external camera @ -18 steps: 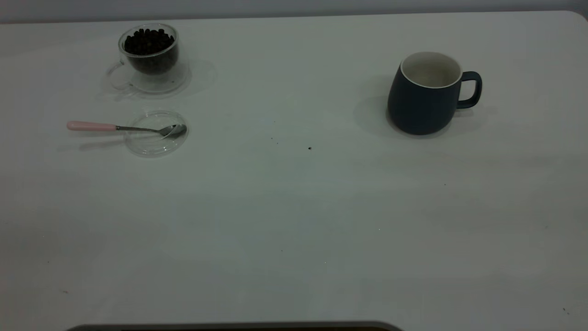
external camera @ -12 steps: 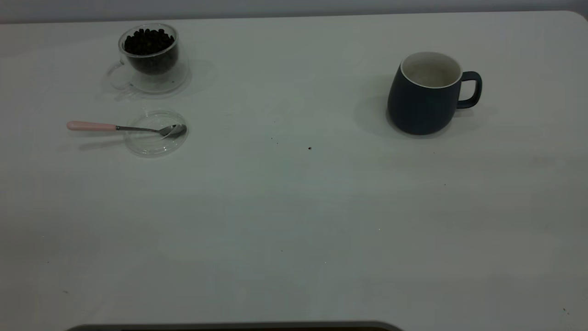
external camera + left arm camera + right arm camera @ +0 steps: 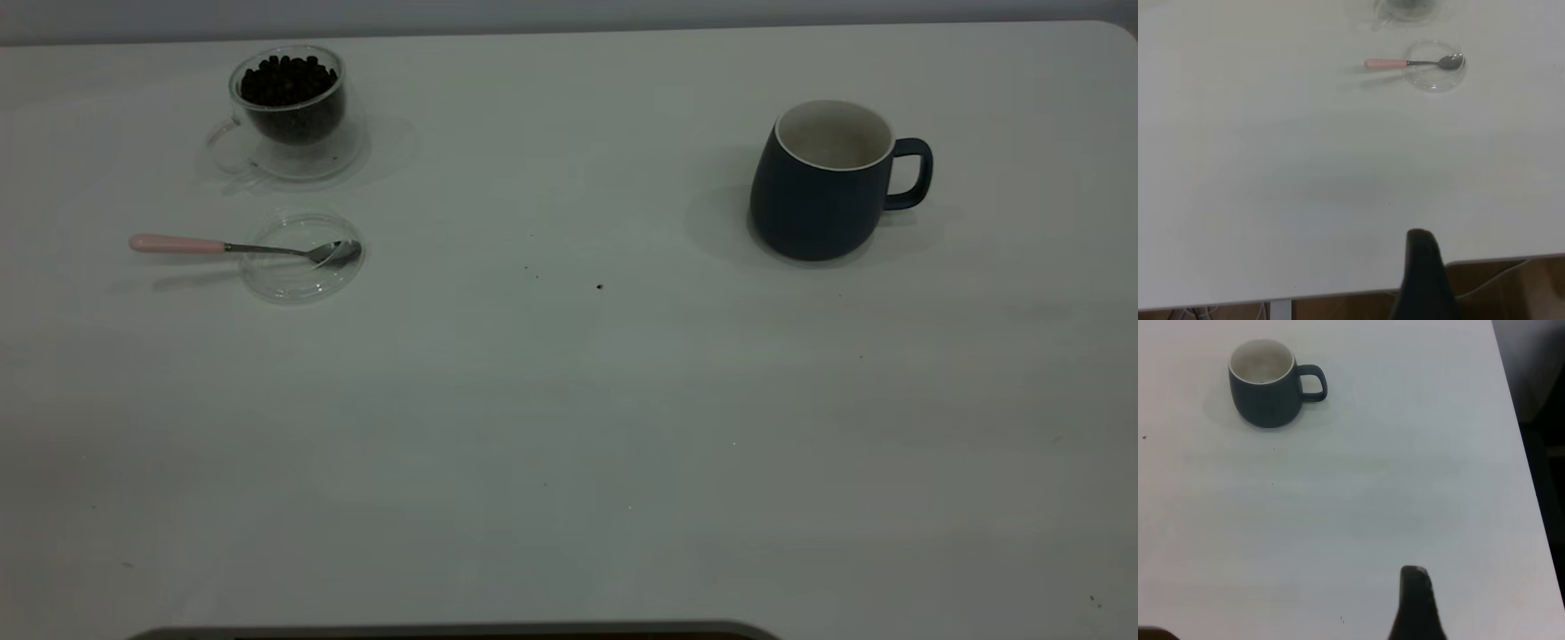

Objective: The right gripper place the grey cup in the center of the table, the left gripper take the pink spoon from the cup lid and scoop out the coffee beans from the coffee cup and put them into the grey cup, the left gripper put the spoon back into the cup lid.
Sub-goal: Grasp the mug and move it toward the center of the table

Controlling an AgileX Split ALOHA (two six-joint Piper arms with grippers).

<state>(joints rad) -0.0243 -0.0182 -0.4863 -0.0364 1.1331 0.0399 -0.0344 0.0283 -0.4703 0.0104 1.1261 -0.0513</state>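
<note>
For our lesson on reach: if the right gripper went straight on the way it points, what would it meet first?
Probably bare table: the right gripper shows only a dark tip, and the grey cup sits off to one side of its line.

Left wrist view: coffee cup (image 3: 1406, 7) cut off by the top edge. Left gripper (image 3: 1423, 277) and right gripper (image 3: 1416, 603) each show one dark finger only, cropped at the bottom edge; both jaws open.
</note>
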